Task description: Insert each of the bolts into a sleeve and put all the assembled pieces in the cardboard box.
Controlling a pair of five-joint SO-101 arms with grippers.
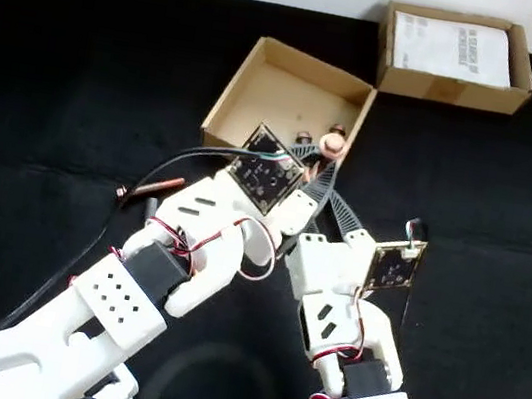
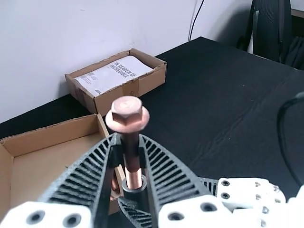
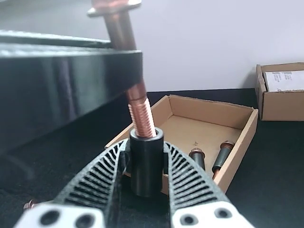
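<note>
You have a copper bolt (image 2: 127, 118) upright, hex flange head up, its threaded tip just inside the mouth of an upright black sleeve (image 3: 146, 164), both up off the surface at the 4 o'clock corner of the open cardboard box (image 1: 273, 89). Inside the box, on that same side, an assembled piece (image 3: 196, 159) and a second assembled piece (image 3: 222, 156) lie side by side. At 8 o'clock from the box, a loose bolt (image 1: 152, 187) lies flat with a dark sleeve (image 1: 151, 209) just beside it.

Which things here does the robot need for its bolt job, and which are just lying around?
For the job: copper-coloured hex bolt in the left claw; black round sleeve in the right claw; big open cardboard box; two finished pieces inside it; loose spare copper bolt.
Just lying about: small cardboard box; white printed paper in it.
</note>
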